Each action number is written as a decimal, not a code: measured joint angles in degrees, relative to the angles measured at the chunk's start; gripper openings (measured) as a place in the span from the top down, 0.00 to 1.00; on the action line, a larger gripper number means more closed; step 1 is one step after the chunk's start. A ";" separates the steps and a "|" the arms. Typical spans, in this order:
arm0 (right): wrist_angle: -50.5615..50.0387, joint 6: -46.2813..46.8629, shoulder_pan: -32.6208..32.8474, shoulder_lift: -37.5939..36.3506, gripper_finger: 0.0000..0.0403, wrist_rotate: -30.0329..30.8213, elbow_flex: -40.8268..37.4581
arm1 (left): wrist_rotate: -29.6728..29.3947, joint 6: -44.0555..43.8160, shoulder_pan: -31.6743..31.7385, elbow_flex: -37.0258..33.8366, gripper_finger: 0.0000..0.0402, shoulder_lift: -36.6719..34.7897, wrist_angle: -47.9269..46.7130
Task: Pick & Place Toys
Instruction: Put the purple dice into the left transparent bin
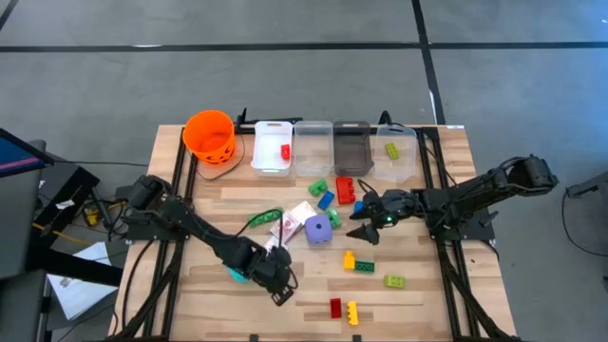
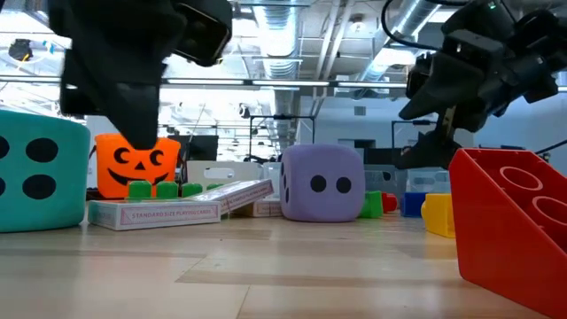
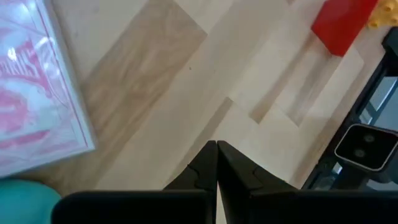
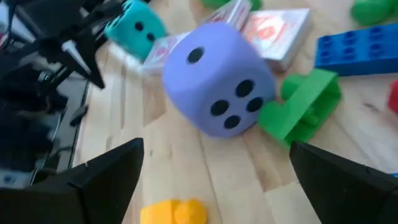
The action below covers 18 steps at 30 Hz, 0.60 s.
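Observation:
A purple die (image 1: 318,229) sits mid-table beside red-and-white card boxes (image 1: 289,222). My right gripper (image 1: 360,221) is wide open just to its right, fingers pointing at it; in the right wrist view (image 4: 217,186) the purple die (image 4: 217,81) lies ahead between the spread fingers, untouched, with a green brick (image 4: 305,109) against it. My left gripper (image 1: 281,288) is shut and empty above bare wood near the front, also seen in the left wrist view (image 3: 216,163). A teal die (image 1: 236,275) lies beside the left arm. Red (image 1: 335,307) and yellow (image 1: 353,313) bricks lie near the front edge.
An orange bucket (image 1: 209,133) and several clear bins (image 1: 313,144) line the far edge; one bin holds a red brick (image 1: 285,150), another a lime brick (image 1: 391,150). Loose red (image 1: 345,188), blue (image 1: 326,199), yellow (image 1: 349,258) and lime (image 1: 394,281) bricks lie around the purple die.

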 joint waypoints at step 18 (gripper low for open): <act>-0.77 -22.27 -0.07 0.00 0.01 -5.57 0.00 | -26.26 -10.04 -0.88 0.00 1.00 -0.01 1.08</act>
